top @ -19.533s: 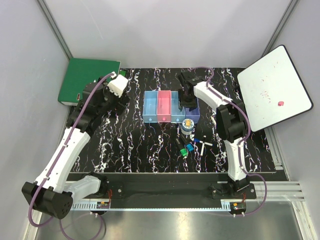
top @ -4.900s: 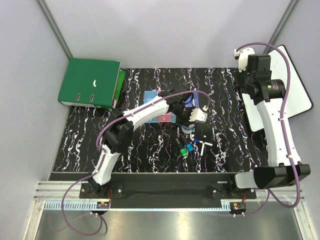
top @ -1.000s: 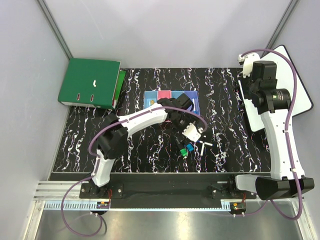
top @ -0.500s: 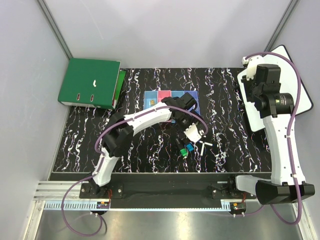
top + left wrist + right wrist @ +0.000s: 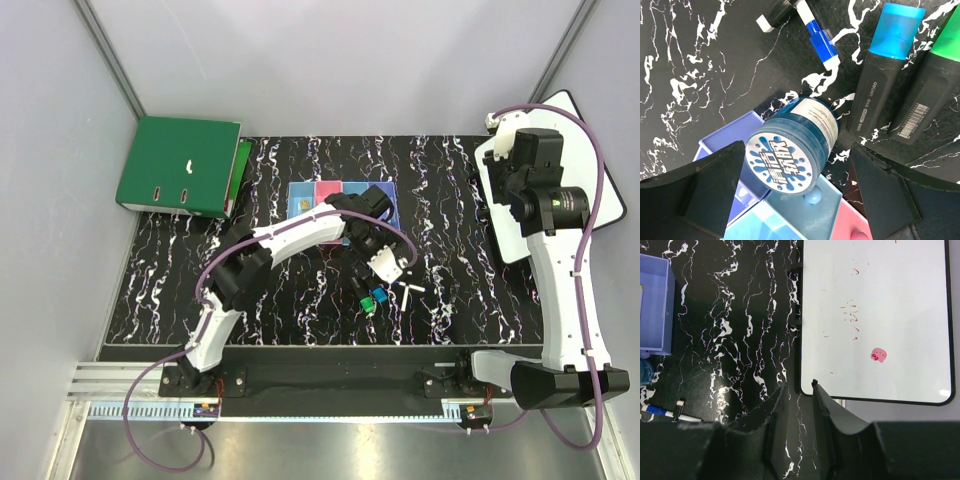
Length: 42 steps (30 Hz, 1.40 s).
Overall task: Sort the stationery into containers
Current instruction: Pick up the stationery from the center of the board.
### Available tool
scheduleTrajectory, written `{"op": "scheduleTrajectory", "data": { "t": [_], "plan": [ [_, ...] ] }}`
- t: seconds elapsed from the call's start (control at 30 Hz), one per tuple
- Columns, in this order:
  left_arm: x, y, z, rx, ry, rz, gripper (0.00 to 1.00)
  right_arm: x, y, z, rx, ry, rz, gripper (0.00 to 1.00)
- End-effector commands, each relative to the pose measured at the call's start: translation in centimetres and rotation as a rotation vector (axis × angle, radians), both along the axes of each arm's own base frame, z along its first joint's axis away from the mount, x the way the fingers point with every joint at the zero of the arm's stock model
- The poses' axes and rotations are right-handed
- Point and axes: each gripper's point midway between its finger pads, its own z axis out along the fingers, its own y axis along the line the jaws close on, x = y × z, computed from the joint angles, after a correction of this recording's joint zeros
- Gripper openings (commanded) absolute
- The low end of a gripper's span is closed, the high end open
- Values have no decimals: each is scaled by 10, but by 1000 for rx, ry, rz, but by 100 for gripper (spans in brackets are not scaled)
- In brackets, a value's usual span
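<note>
Black marbled tabletop [image 5: 270,300] fills my overhead view, with a green ring binder [image 5: 180,165] at the far left and a black-rimmed white board [image 5: 875,320] at the far right. The row of bins [image 5: 328,189] sits mid-table towards the far side, and the left arm reaches across it so the left gripper [image 5: 796,149] hangs over the near right end of the row. On the left wrist camera I see its fingers [image 5: 705,190] spread wide, one on each side of the lidded blue jar and touching nothing. The jar lies tilted, patterned face towards the camera, at the corner where the purple-blue bin [image 5: 751,199] meets the light blue bin [image 5: 805,212]; I cannot tell whether it leans on their rims or sits just beside them. A sliver of the pink bin [image 5: 847,227] shows next along. Near the jar, on the table, the blue-capped marker [image 5: 885,70] and the green-capped marker [image 5: 932,90], both short and black, lie side by side, and a thin white pen [image 5: 812,32] with a blue section lies a little beyond. The right arm stands raised at the right; the right gripper [image 5: 799,387] hangs over the far left corner of the white board, fingers drawn close with only a narrow slit between them and nothing in it.
</note>
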Motion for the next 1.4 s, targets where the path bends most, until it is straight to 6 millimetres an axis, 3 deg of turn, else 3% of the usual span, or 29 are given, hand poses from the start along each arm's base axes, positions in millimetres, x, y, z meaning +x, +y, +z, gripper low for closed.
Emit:
{"op": "scheduleTrajectory", "data": {
  "t": [0.0,0.2,0.47,1.37],
  "plan": [
    [14,2,5,-11,-7,23,93,-3,2,18,32,-61,0,34],
    [22,2,3,-13,-7,36,93,-1,2,17,41,-57,2,34],
    [20,-10,22,-76,13,39,94,-4,0,14,43,-51,-5,34],
    [23,-11,-7,-18,1,14,93,-6,1,21,67,-72,-3,34]
  ]
}}
